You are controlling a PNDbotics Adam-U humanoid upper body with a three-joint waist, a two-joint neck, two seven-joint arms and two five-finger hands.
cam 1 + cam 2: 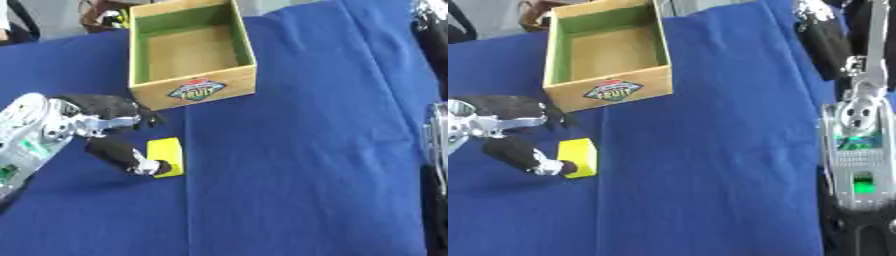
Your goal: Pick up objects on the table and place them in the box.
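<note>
Tabletop (306, 150) under a blue cloth takes up most of my view. Wooden box (192, 90) sits at the far left-centre, open top, looks empty, so I judge nothing is placed yet. My left hand (109, 125) is a little above the cloth just in front of the box, fingers spread above and thumb reaching low, tip touching the yellow block's (166, 154) near left corner. Not closed around it; no grasp so far. Block lies flat on the cloth, near the box front. Right arm hangs at the right edge; hand itself visible. Left to do: grip, lift, drop in box.
</note>
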